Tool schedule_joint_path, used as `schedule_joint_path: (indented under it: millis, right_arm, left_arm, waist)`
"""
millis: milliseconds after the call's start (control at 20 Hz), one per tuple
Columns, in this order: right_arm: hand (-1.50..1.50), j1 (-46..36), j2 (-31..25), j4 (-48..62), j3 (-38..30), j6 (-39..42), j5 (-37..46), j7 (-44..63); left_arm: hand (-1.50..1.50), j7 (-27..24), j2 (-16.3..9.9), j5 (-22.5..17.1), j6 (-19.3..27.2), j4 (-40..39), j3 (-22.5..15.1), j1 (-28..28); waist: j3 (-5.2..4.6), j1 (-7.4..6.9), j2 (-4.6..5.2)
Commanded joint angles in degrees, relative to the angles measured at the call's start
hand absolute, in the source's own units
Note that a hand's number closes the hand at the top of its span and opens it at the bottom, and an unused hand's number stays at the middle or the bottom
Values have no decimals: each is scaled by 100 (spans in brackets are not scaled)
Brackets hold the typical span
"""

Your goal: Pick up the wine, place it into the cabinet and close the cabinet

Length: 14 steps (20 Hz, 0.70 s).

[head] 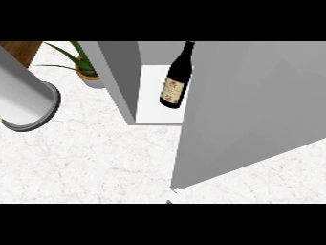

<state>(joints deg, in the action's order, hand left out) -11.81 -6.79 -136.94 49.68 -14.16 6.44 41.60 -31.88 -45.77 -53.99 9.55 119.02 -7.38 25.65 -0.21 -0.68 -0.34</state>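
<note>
The counter (88,158) was white marble with faint veining, filling the lower and left part of the head view. A strip of brown wood showed along the far-left edge. A grey cabinet (119,76) stood on the counter at the far centre, its white interior open to view. The cabinet door (264,110) stood ajar, a large grey panel swung out across the right side of the view. The wine bottle (176,79) stood inside the cabinet on its white floor, dark glass with a cream label, just beside the door's edge. A potted plant (84,67) with green leaves sat at the far left of the cabinet, close to its side wall. A grey cylinder stood on the counter at the left. Neither hand appeared in view, so the state of the fingers could not be told.
</note>
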Motion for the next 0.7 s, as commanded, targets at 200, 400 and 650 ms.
schedule_joint_path:
  millis: [200,400,650]
  right_arm:
    - [150,-1829,632,866,340,-849,-83,405]
    - [150,-2362,626,1132,63,-1364,-628,275]
    - [150,-3553,646,2135,-765,-1412,-1468,127]
  left_arm:
    - [-150,35,200,81,-231,27,-66,36]
    - [-150,347,259,15,40,-184,-56,-529]
    - [-150,208,490,229,-140,-390,-286,-482]
  waist:
    - [-4,-149,9]
    - [-2,-101,45]
    - [-2,-180,69]
